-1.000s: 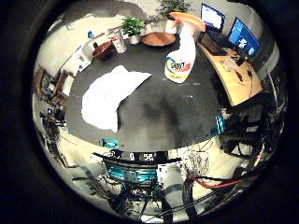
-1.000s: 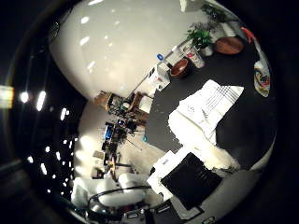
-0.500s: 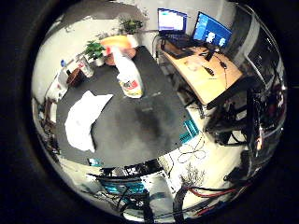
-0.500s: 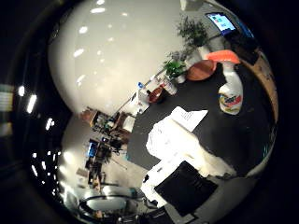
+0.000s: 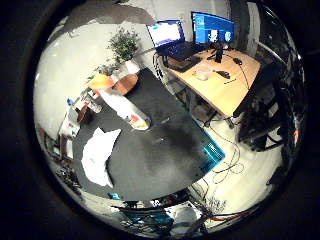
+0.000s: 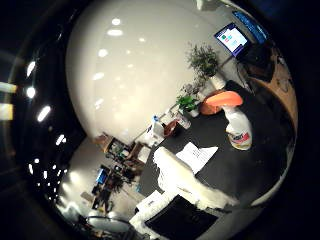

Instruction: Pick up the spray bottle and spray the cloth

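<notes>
Change: both palm views have swung since half a second ago, so the camera has moved; bottle and cloth lie in the same places on the desk, and both look smaller, farther from the palm.
Bottle: spray bottle (image 6: 237, 125), white body with an orange trigger head and a coloured label low on its front; it stands upright on the desk, not held.
Cloth: white cloth (image 5: 97, 156), rumpled and partly folded, flat on the desk, apart from the bottle.
Desk: rectangular, dark top (image 5: 150, 160); the bottle stands nearer its far edge, close to a brown bowl (image 5: 125, 83) and potted plants (image 6: 189, 102).
Hand: white hand (image 6: 185, 182) part reaches into the thumb-side view, over the cloth's side of the desk.
Fingers: cannot tell whether apart or together; nothing shows them on the bottle.
Room: wooden table (image 5: 225, 82) beyond, with lit screens (image 5: 212, 27).
</notes>
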Robot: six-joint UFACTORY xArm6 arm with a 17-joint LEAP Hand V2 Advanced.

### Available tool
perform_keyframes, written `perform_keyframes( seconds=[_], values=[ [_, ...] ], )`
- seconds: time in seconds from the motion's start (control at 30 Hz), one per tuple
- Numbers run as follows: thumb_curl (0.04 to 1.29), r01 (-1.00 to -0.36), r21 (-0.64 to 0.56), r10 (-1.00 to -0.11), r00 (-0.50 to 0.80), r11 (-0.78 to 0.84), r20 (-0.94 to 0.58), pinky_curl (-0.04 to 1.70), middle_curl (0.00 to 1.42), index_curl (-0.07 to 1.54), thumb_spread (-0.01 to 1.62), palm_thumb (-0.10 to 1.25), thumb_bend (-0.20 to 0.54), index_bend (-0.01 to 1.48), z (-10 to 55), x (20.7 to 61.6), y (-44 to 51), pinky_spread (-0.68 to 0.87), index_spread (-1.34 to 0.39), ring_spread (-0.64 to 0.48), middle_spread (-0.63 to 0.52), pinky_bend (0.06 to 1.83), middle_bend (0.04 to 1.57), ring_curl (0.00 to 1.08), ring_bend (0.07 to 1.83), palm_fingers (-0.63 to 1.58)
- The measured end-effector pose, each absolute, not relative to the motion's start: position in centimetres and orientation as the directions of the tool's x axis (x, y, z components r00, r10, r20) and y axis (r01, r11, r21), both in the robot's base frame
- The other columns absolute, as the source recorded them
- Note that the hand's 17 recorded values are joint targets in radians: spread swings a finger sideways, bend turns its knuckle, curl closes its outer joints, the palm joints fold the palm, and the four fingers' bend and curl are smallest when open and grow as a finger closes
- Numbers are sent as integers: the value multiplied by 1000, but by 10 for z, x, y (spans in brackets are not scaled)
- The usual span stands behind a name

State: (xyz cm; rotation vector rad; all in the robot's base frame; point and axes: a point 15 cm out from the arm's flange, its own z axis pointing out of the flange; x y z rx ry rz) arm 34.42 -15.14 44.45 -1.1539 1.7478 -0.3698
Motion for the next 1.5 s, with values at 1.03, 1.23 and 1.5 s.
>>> perform_keyframes(
  seconds=[1.03, 1.23, 1.5],
  values=[
    [413, -731, -410, -471, 137, 545, -871, 133, 319, 302, 1057, 418, -24, 169, 322, 449, -178, 618, -60, 355, 247, 946, 195, 222, 359, 106],
    [412, -759, -389, -435, 155, 522, -887, 142, 318, 302, 1052, 430, -26, 169, 314, 472, -161, 616, -56, 352, 248, 923, 195, 228, 348, 101],
    [410, -782, -387, -435, 166, 489, -885, 156, 315, 302, 1042, 425, -27, 168, 312, 496, -152, 616, -55, 355, 246, 907, 194, 232, 334, 96]
  ],
)
